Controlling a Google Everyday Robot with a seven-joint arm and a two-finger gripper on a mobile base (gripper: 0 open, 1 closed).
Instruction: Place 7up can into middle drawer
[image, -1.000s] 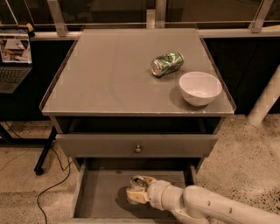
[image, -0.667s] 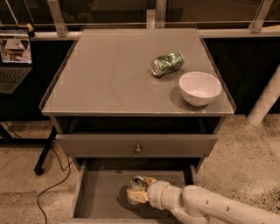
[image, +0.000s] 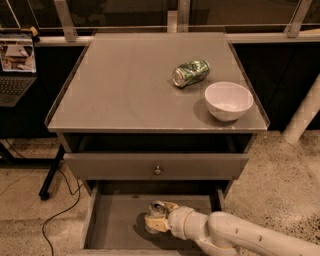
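The middle drawer (image: 112, 225) is pulled out at the bottom of the grey cabinet, showing its flat grey floor and low side walls. My gripper (image: 157, 220) reaches in from the lower right on a white arm and sits inside the drawer, just above its floor. It is opening around the 7up can (image: 159, 208), a small whitish can whose silver top shows between the beige fingers (image: 150, 223). The can stands roughly upright near the drawer's middle. Its lower part is hidden by the fingers.
A shiny green can (image: 190, 73) lies on its side on the cabinet top (image: 125, 85), next to a white bowl (image: 228, 100). A closed drawer front with a small round knob (image: 157, 170) overhangs the open drawer. A laptop (image: 15, 75) and cables (image: 55, 210) are at the left.
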